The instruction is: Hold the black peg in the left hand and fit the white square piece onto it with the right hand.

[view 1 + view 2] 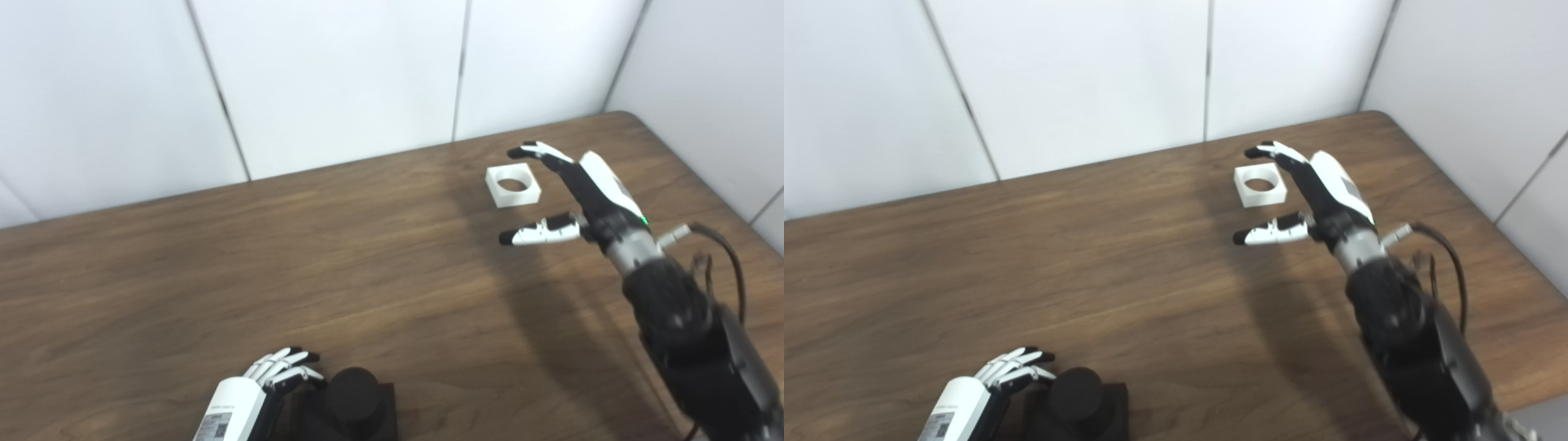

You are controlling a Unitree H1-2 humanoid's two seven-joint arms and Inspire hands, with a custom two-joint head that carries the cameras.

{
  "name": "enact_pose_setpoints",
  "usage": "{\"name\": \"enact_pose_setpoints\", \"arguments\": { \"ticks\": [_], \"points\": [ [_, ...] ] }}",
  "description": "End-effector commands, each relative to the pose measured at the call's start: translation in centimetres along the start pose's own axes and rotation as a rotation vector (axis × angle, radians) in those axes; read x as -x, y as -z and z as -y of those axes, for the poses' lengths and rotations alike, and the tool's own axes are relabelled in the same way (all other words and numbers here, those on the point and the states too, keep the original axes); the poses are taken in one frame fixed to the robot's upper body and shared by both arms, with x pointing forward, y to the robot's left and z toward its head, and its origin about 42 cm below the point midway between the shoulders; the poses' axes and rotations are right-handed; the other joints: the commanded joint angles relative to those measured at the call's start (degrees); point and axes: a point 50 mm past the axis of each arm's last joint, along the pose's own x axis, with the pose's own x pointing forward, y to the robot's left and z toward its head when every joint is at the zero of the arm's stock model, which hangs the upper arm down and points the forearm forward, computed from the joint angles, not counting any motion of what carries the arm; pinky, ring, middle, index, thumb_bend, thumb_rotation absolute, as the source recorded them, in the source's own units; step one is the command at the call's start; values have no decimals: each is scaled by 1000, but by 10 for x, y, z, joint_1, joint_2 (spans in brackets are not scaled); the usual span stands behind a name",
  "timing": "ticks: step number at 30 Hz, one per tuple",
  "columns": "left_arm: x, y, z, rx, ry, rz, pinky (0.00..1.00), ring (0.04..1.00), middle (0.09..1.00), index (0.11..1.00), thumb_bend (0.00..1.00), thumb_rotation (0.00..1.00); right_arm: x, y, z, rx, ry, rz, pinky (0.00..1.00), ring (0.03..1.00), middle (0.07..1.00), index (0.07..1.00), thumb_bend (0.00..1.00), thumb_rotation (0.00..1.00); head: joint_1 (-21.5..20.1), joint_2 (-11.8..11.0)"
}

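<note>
The black peg [355, 392], a round post on a square black base, stands at the table's near edge. My left hand [278, 370] is just left of it, fingers apart and curled toward the post, holding nothing that I can see. The white square piece [513, 185] with a round hole lies flat at the far right of the table. My right hand [572, 196] hovers open beside and above it, fingers reaching over its right side and thumb spread below, not touching it.
The brown wooden table [245, 275] runs to white wall panels at the back. Its rounded far right corner [625, 116] and right edge lie close to my right arm [686, 318], which casts a long shadow on the wood.
</note>
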Motion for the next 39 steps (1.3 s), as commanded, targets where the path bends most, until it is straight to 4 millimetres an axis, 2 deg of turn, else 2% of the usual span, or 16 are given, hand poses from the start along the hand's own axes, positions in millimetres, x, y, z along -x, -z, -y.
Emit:
{"name": "enact_pose_setpoints", "arguments": {
  "ticks": [1, 9, 16, 26, 34, 39],
  "points": [
    [8, 12, 6, -2, 47, -58, 845, 867, 808, 487, 514, 47, -24, -8, 22, 66, 40, 35, 885, 954, 935, 809, 838, 135, -2, 0],
    [9, 12, 7, 0, 49, -60, 841, 872, 813, 487, 513, 48, -87, -2, 40, 240, -37, 14, 884, 990, 948, 788, 891, 140, -3, -3],
    [9, 12, 8, 1, 46, -60, 832, 869, 811, 487, 513, 49, -126, 4, 38, 328, -109, -48, 892, 1000, 966, 795, 903, 126, 4, -3],
    [8, 8, 6, -1, 42, -72, 813, 863, 807, 487, 514, 49, -161, 18, 30, 491, -217, -86, 921, 1000, 963, 802, 909, 125, 10, -1],
    [8, 6, 6, 4, 33, -64, 806, 862, 805, 487, 515, 48, -180, 23, 25, 606, -294, -90, 910, 1000, 949, 799, 956, 150, 13, 1],
    [7, 4, 5, 5, 30, -61, 804, 862, 805, 487, 515, 48, -185, 23, 24, 662, -313, -80, 903, 996, 944, 796, 950, 146, 14, 2]
  ]
}}
